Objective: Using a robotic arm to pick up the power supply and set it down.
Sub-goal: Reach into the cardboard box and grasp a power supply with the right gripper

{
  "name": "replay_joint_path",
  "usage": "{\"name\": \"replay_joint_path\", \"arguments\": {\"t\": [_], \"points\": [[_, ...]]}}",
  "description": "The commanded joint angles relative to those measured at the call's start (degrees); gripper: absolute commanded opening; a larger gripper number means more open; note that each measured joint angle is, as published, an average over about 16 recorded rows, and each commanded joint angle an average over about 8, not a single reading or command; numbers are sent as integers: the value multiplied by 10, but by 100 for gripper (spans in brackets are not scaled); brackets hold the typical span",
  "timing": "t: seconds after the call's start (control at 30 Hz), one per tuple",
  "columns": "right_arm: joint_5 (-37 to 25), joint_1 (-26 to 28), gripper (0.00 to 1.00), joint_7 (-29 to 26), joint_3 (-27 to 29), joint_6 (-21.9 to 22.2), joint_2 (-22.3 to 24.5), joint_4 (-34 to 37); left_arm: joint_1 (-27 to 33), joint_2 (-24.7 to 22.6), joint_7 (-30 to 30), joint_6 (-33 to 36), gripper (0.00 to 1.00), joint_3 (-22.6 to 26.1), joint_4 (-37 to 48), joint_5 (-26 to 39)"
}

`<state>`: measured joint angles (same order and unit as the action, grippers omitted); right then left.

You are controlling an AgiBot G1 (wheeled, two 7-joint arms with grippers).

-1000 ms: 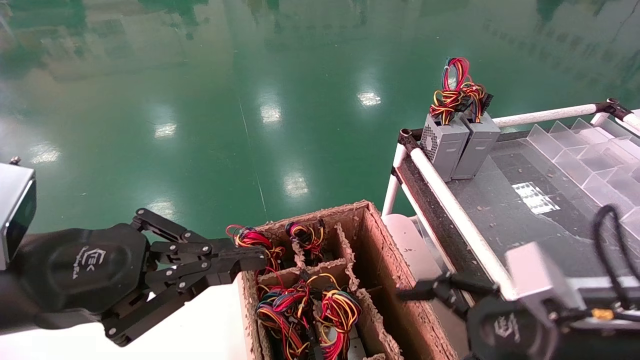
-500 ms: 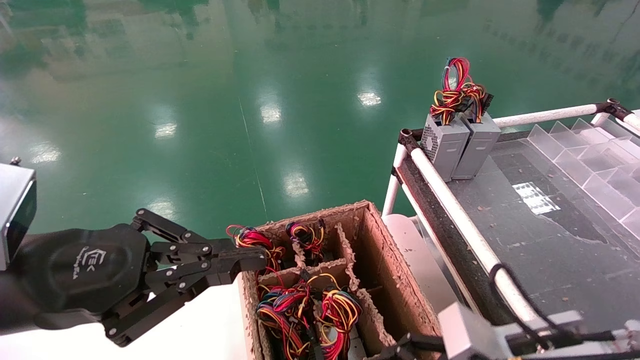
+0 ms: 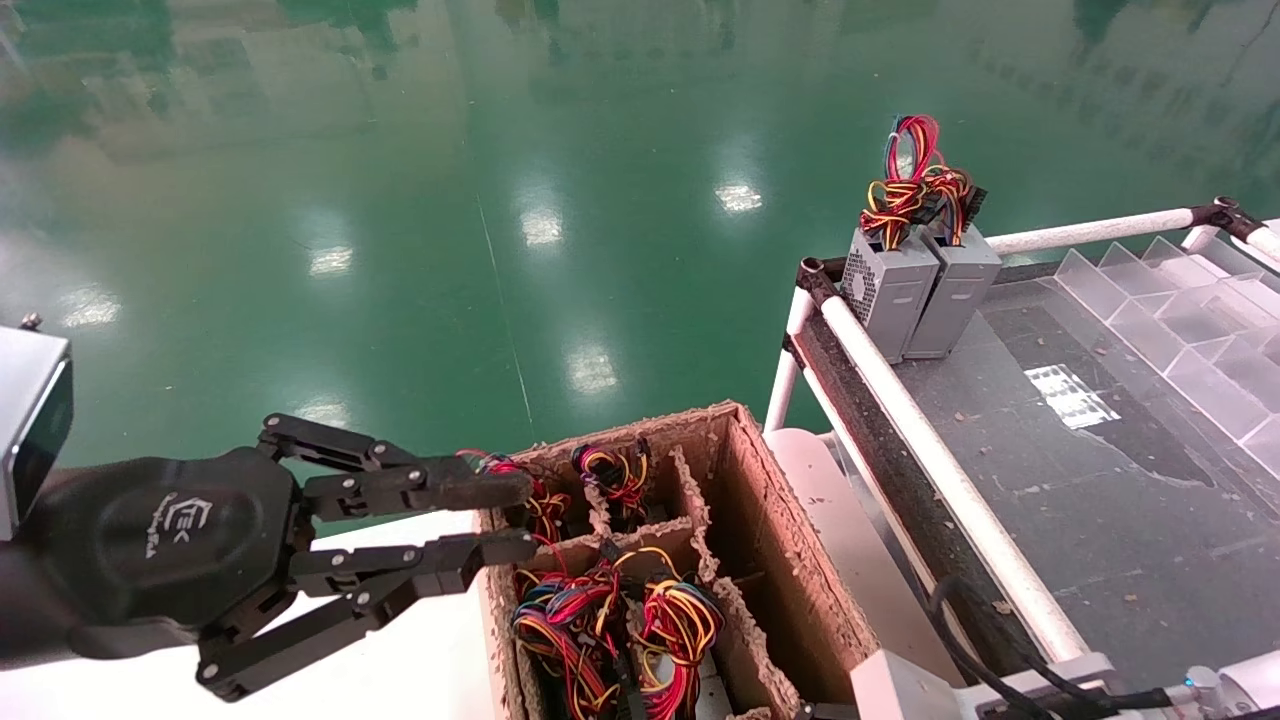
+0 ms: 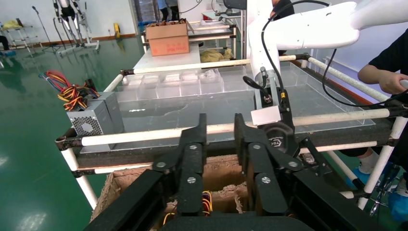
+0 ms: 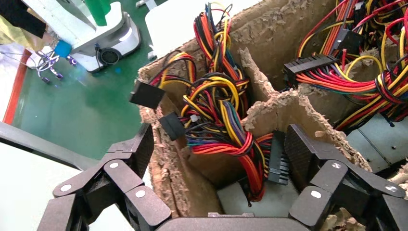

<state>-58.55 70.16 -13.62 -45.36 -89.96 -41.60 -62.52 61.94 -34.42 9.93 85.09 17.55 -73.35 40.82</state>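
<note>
Brown cardboard box point(image 5: 269, 113) dividers crowd tangled wires point(image 5: 219, 118) between right fingers point(image 5: 298, 154).

Grey power supply point(image 5: 250, 199), seemingly upright, wires topmost, sits in a box compartment.

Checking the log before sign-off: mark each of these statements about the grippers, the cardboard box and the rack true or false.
1. The left gripper is open at the cardboard box rim. True.
2. The right gripper holds a power supply. False: it is open above a wire-filled compartment.
3. Two power supplies stand on the rack. True.
4. The cardboard box is empty. False: wire bundles fill several compartments.
</note>
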Motion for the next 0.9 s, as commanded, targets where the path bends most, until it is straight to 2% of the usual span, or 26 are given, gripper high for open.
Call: {"name": "replay_joint_path", "arguments": {"t": [0.03,0.9], "points": [[-1,3,0,6,-6,1,-5,10,0,0,0,0,100,0,0,0],[-4,11,0,41,-48,19,-17,27,0,0,0,0,100,1,0,0]]}}
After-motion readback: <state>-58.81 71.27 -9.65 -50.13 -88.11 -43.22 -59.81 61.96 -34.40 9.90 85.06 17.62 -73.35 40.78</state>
